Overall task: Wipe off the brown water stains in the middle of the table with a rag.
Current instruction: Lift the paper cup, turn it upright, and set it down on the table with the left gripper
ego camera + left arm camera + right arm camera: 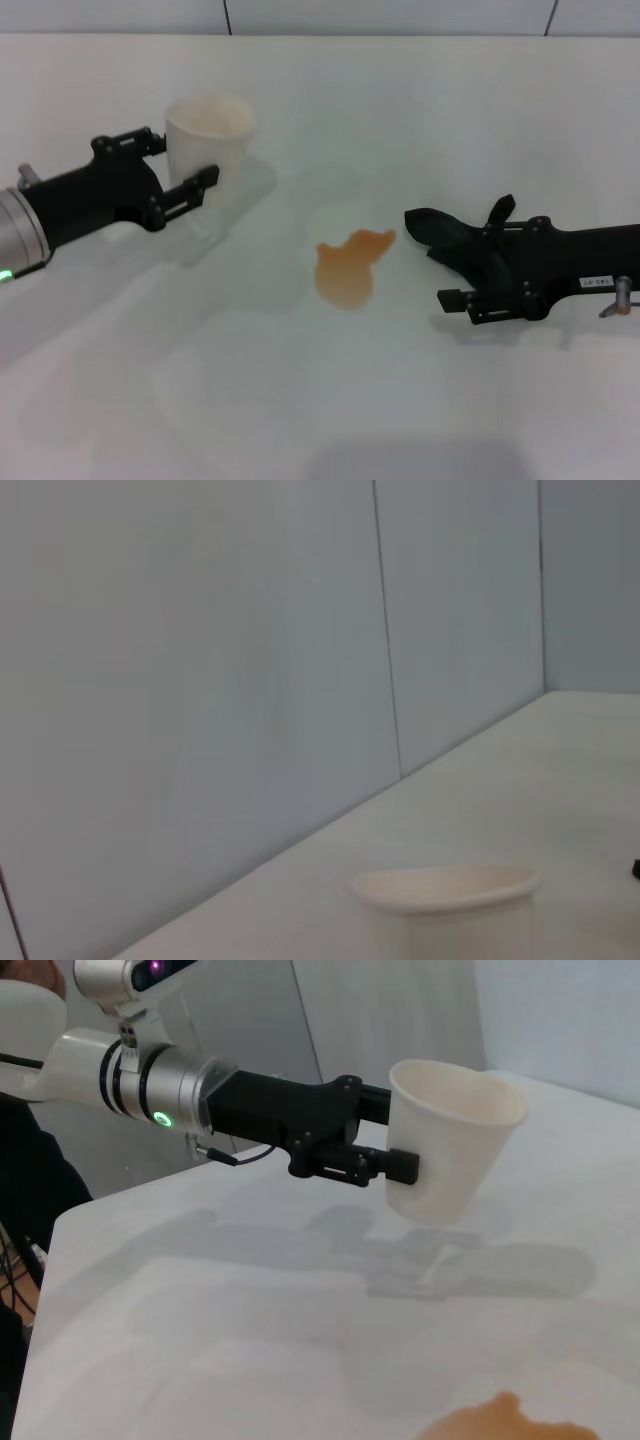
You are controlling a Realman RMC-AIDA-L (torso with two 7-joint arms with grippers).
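Right pincer (455,262) grips rag (440,232) (beside stains (349,266))

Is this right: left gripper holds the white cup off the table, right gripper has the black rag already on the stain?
Not quite. The left gripper does hold the white cup off the table, but the right gripper holds the rag beside the brown water stains, not on them. The head view shows the gap.
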